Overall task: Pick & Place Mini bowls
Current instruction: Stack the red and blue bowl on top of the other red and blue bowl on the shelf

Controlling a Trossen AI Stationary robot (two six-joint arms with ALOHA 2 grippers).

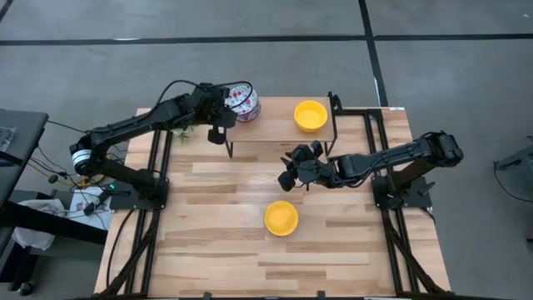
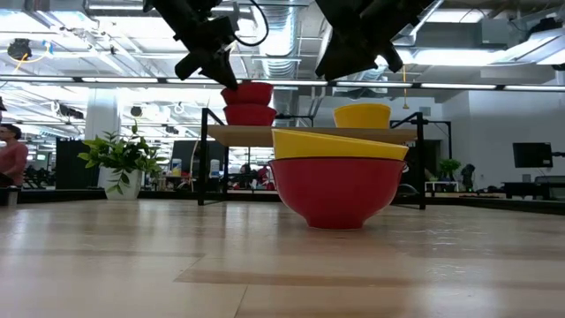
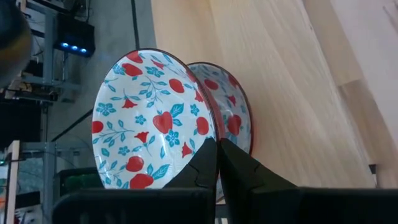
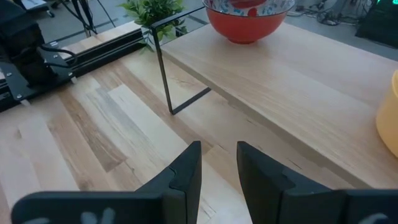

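Two floral mini bowls, white inside and red outside, stand stacked [image 1: 244, 104] at the left end of a raised wooden shelf [image 1: 275, 129] at the table's far side. My left gripper [image 3: 217, 163] is shut on the upper one [image 3: 152, 121]; the lower one [image 3: 233, 115] shows behind it. A yellow mini bowl [image 1: 311, 115] rests on its base at the shelf's right end. Another sits tilted inside a red bowl on the table nearer the front. My right gripper [image 1: 293, 171] hovers open over the table's middle, in front of the shelf, with nothing between its fingers. My left gripper pinches the upper floral bowl's rim [image 3: 210, 138], one finger inside the bowl and one outside. The fingers come slanting down from the table's left. The bowl sits tilted over the lower bowl [image 2: 250, 115]; whether the two touch I cannot tell.
The shelf stands on thin black legs [image 4: 165, 78] with free tabletop in front of it. A small green potted plant [image 2: 124, 161] stands at the far left beside the shelf. A person [image 2: 11, 155] shows in the room beyond the table.
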